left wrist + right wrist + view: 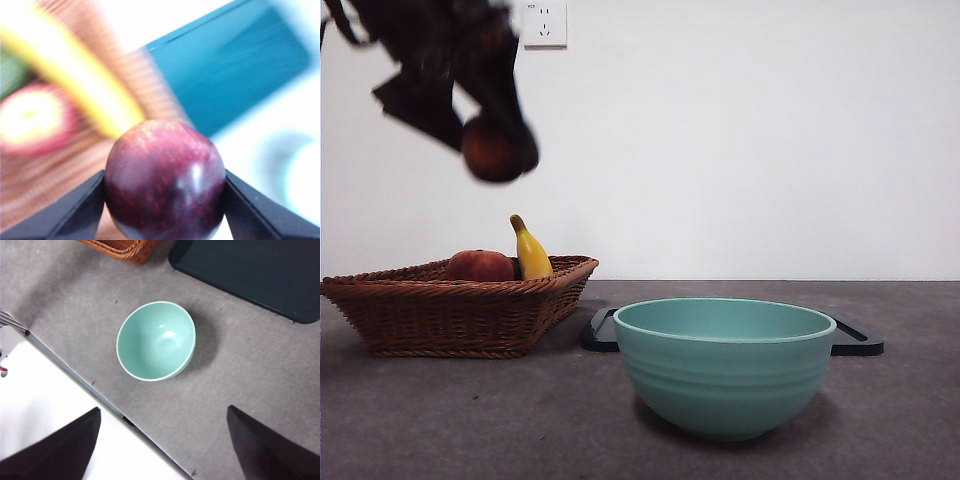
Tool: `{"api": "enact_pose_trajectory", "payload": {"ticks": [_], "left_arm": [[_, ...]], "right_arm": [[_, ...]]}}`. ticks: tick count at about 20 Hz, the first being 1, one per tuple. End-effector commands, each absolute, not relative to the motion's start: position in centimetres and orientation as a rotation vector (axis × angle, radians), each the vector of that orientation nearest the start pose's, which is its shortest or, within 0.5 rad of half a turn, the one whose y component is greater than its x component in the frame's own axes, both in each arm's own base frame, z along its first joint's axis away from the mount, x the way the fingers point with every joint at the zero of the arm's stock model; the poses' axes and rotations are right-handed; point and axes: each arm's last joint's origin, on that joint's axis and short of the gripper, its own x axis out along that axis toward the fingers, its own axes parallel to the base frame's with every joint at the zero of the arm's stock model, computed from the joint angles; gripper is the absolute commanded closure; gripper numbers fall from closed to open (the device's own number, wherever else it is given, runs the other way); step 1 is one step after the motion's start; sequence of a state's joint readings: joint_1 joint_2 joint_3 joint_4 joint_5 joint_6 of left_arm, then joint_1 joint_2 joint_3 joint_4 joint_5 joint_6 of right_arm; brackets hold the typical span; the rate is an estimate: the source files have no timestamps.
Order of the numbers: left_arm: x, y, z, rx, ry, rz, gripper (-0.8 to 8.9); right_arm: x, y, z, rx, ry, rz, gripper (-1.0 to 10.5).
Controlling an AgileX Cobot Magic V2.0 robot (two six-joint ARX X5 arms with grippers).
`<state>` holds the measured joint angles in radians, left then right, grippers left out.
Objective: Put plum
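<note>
Left claw (498, 140) pinching the plum (496, 149) between both jaws, raised in the air above the wicker basket (460, 305), which holds a red-orange fruit (479, 266) and a banana (529, 250). Right claw (162, 440), jaws spread, high up, off to one side of the teal bowl (156, 341) on the grey tabletop (250, 365).

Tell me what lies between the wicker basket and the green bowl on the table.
Only bare grey tabletop and one end of the dark tray, behind the gap between basket and bowl, in the front view.
</note>
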<state>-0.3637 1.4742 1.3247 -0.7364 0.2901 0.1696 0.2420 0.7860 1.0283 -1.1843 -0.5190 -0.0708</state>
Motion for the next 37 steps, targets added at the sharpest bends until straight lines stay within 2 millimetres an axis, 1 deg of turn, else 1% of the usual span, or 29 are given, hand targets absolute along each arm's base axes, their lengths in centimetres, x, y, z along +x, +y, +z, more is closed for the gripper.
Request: {"api": "enact_pose_trajectory", "payload": {"ticks": [1,2,3,5,7,9,12,17,20,24,26,30,37], "left_arm": [[25.9,-13.2,33.8,0.182,0.791,-0.811,5.11],[24.6,-14.2,34.4,0.202,0.774,-0.86,5.11],[23.7,-15.3,34.5,0.222,0.77,-0.907,5.11],[22.5,-17.5,34.1,0.26,0.786,-0.99,5.11],[21.9,-19.6,33.3,0.294,0.806,-1.053,5.11],[21.7,-21.5,32.0,0.326,0.842,-1.099,5.11],[21.8,-24.1,29.3,0.39,0.912,-1.136,5.11],[22.1,-27.6,24.8,0.481,0.989,-1.167,5.11],[22.0,-29.0,22.9,0.562,0.994,-1.146,5.11],[21.7,-30.1,21.4,0.629,0.984,-1.148,5.11],[21.7,-30.5,20.8,0.668,0.975,-1.146,5.11],[21.5,-31.0,19.2,0.715,1.012,-1.151,5.11],[21.1,-31.3,19.1,0.742,1.006,-1.165,4.91]], "right_arm": [[10.7,4.2,33.9,0.072,0.896,0.736,5.4],[10.7,4.2,33.9,0.071,0.89,0.736,5.4],[10.7,4.2,33.9,0.071,0.886,0.737,5.4],[10.7,4.2,33.9,0.071,0.886,0.736,5.4],[10.7,4.2,33.9,0.07,0.885,0.737,5.4],[10.7,4.2,33.9,0.07,0.885,0.737,5.4],[10.7,4.2,33.9,0.07,0.885,0.737,5.4],[10.7,4.2,33.9,0.07,0.883,0.737,5.4],[10.7,4.2,33.9,0.07,0.883,0.737,5.4],[10.7,4.2,33.9,0.07,0.883,0.737,5.4],[10.7,4.2,33.9,0.07,0.883,0.737,5.4],[10.7,4.2,33.9,0.07,0.884,0.737,5.4],[10.7,4.2,33.9,0.07,0.883,0.737,5.4]]}}
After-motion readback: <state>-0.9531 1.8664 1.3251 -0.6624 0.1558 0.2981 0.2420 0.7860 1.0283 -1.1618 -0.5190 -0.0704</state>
